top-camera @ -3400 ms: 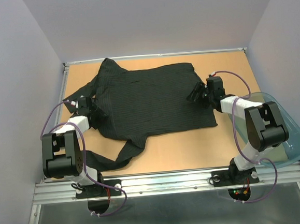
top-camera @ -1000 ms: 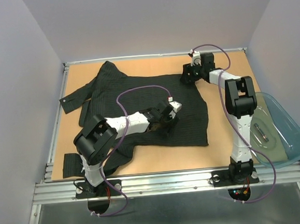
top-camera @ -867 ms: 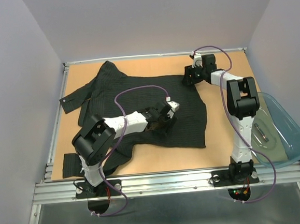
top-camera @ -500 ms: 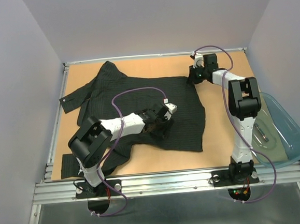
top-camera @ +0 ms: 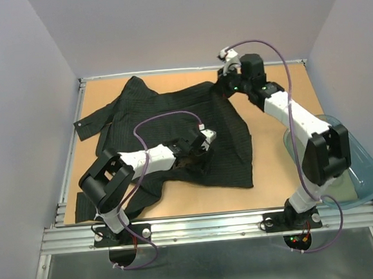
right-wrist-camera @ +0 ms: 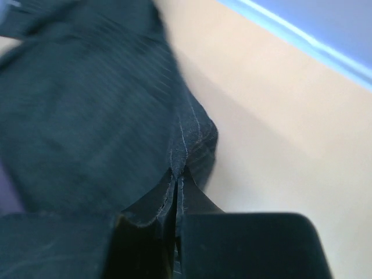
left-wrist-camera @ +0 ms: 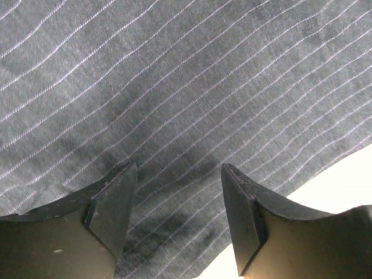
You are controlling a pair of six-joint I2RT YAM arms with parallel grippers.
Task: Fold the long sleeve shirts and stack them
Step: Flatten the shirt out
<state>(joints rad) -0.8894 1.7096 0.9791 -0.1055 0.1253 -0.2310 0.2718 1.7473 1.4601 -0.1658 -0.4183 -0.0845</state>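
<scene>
My left gripper (left-wrist-camera: 177,174) sits spread on the middle of the shirt (top-camera: 152,113), which lies rumpled across the table (top-camera: 274,184). Farther off, my right gripper (top-camera: 224,85) has just pinched the far hem corner and is drawing it inward, so I judge the fold is starting.

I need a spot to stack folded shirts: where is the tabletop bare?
Bare: the near strip between the shirt and the front rail, and the right side between shirt and teal bin, though the right arm spans it. Left and centre are crowded.
</scene>
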